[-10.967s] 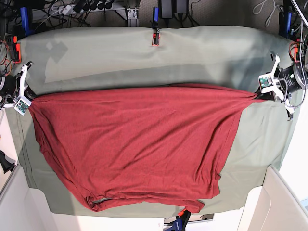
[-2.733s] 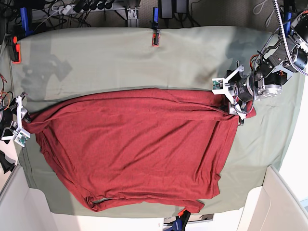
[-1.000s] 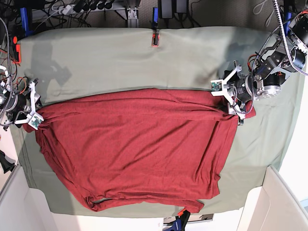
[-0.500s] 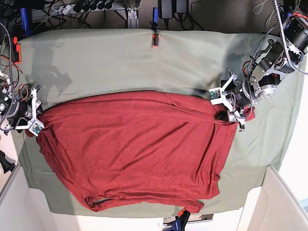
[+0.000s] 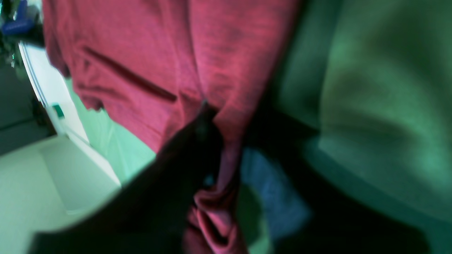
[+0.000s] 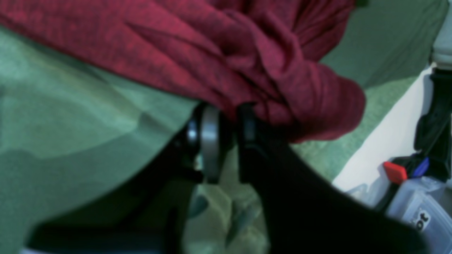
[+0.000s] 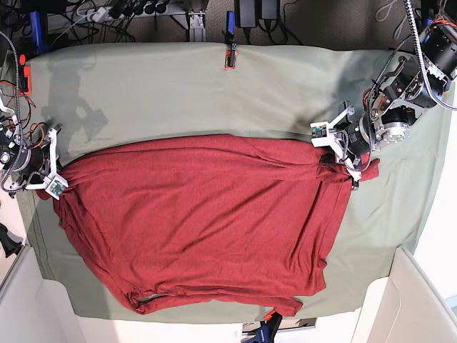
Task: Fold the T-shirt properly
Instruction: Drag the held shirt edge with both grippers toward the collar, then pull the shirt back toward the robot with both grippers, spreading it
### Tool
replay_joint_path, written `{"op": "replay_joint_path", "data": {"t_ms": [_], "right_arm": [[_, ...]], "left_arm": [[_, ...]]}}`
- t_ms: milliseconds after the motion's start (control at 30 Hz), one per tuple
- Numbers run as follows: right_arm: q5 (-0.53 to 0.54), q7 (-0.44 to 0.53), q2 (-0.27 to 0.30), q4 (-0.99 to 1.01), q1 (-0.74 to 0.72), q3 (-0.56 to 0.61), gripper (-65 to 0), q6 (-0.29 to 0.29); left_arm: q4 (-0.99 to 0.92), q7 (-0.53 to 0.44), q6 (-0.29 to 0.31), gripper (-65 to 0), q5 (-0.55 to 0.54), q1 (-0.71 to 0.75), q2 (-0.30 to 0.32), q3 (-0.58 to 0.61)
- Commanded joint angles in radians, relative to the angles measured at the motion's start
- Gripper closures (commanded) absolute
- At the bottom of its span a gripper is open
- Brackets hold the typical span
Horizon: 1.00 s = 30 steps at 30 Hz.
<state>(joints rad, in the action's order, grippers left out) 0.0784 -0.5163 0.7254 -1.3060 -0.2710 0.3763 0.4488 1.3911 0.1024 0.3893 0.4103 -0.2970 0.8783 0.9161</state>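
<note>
Between the left gripper's (image 5: 226, 148) dark jaws, in the left wrist view, a bunched fold of the T-shirt (image 5: 148, 60) is pinched; the rest of the red knit runs away ahead of the jaws over the green cloth (image 5: 381, 106) covering the bench. From the right wrist view, the right gripper (image 6: 226, 134) has its jaws pressed close on a gathered lump of the T-shirt (image 6: 282, 81), which piles just above and to the side of them, with green cloth (image 6: 70, 116) below. Seen from the base view, the T-shirt (image 7: 207, 221) lies spread and rumpled between the two grippers, the left gripper (image 7: 344, 166) holding one upper corner and the right gripper (image 7: 51, 187) the other. Judging by this, both corners are gripped but no fold is made yet; the whole folding remains.
</note>
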Motion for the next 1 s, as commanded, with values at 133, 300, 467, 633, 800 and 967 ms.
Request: {"op": "replay_joint_path", "data": {"t_ms": [133, 300, 467, 633, 800, 967], "right_arm": [[-0.024, 0.004, 0.019, -0.006, -0.020, -0.008, 0.0, -0.062], [-0.034, 0.003, 0.023, -0.032, -0.020, -0.008, 0.0, -0.056], [-0.034, -0.003, 0.045, -0.098, -0.019, -0.008, 0.0, -0.041], [-0.021, -0.034, 0.086, -0.135, -0.019, -0.008, 0.0, -0.040], [0.005, -0.058, 0.124, -0.159, -0.016, -0.008, 0.0, -0.023], [0.045, -0.080, 0.140, -0.161, -0.014, -0.008, 0.0, -0.023]], "left_arm": [[-0.003, 0.054, -0.142, 0.0, 0.017, -0.028, 0.023, -0.011], [0.031, 0.081, -0.137, 0.0, 0.018, -0.057, 0.058, -0.011], [0.171, 0.081, -0.071, 0.0, -0.030, -0.051, 0.157, -0.011], [0.252, 0.081, -0.066, 0.0, -0.055, -0.051, 0.248, -0.011], [0.299, 0.082, -0.063, 0.0, -0.071, -0.049, 0.286, -0.011], [0.301, 0.112, -0.059, 0.0, -0.100, -0.044, 0.286, -0.011]]}}
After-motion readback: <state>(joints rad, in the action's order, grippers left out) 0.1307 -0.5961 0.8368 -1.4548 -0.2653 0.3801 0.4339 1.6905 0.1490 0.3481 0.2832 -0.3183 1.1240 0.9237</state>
